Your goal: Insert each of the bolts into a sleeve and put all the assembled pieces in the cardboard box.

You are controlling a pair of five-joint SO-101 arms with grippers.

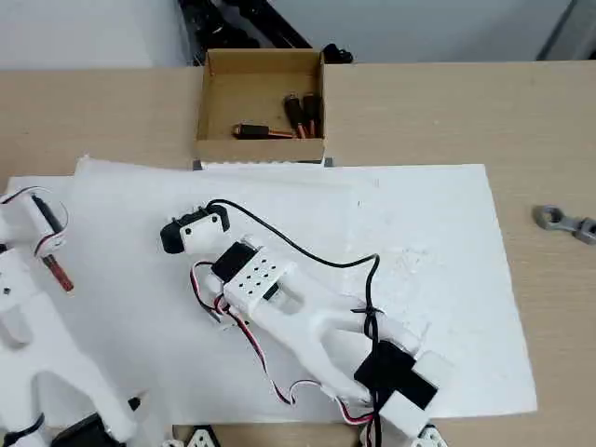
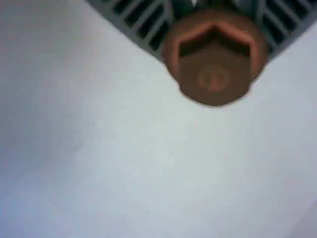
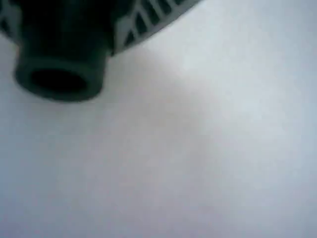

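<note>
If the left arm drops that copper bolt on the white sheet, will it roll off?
Probably not far: the bolt has a hexagonal head whose flats should check rolling, though it might pivot round the head. It looks solid metal, so likely stiff and heavy for its size.

Table: light wood top [image 1: 419,102], bare along its far edge and right side.
Sheet: white paper [image 1: 428,214], flat over the table's middle and near side.
Wrench: metal [image 1: 563,222], on bare wood right of the sheet, not touching it.
Dark gear: black shapes [image 1: 233,23] behind the table's far edge.
</note>
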